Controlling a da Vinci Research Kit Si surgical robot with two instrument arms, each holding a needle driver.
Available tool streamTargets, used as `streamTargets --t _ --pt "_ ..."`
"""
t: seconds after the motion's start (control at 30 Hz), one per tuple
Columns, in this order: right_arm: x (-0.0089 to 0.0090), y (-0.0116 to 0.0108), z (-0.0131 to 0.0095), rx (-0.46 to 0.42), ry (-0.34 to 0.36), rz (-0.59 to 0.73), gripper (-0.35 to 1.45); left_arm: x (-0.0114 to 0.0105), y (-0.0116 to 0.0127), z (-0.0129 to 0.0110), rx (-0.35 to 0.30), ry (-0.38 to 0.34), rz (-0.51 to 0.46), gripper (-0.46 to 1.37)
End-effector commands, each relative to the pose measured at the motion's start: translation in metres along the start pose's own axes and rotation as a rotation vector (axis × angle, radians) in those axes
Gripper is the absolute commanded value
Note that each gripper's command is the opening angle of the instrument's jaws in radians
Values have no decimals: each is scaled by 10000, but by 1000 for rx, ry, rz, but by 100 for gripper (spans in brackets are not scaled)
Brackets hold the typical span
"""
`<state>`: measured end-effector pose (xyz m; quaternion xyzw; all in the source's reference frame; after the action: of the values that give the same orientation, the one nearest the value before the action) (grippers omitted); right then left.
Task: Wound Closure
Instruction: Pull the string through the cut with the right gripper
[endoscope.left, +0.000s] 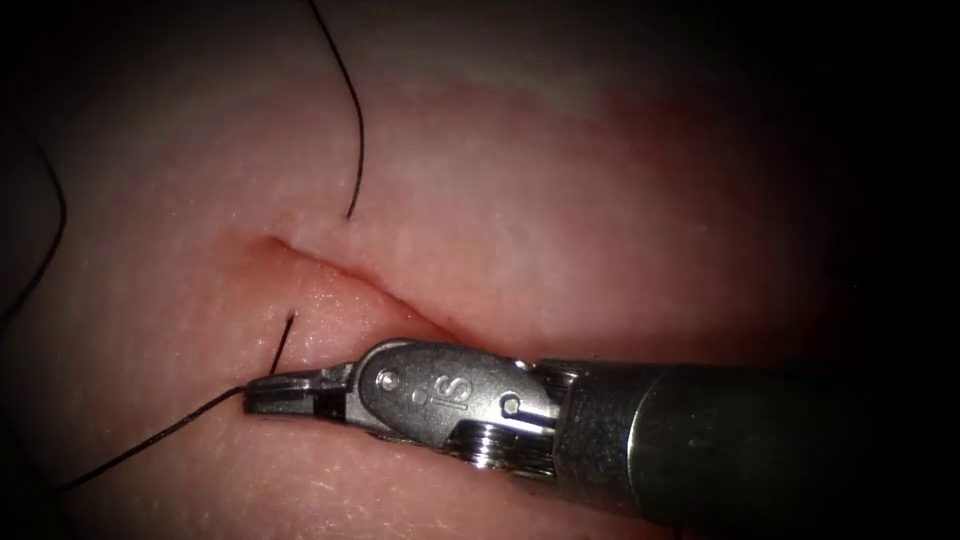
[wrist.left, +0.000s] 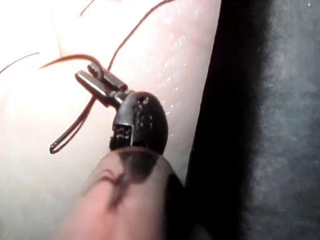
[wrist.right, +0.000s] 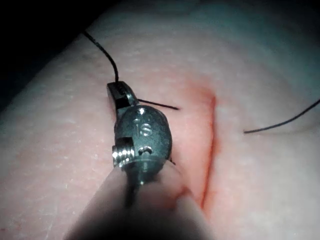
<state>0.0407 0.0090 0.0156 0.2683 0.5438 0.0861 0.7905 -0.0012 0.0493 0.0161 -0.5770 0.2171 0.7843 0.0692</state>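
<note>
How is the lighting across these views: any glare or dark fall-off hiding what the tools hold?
Endoscope view: light pools on the tissue mid-frame, the borders go dark; glints on the right tool, fingers shut on the thread left of the cut. Left wrist view: glare washes out the tissue; what the left tool holds cannot be told. Right wrist view: evenly lit tissue, dark beyond it.
</note>
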Motion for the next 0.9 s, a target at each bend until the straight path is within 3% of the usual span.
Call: streamTargets --t 0.03,0.57,0.9 --pt "1 -7 7 28 -11 5 -35 0 3 5 -18 1 -2 -35" --pt "5 -66 70 214 -50 66 -35 2 20 29 -29 16 -12 -35" --pt "19 -85 88 289 -53 39 -35 -1 29 41 -37 18 -11 -35"
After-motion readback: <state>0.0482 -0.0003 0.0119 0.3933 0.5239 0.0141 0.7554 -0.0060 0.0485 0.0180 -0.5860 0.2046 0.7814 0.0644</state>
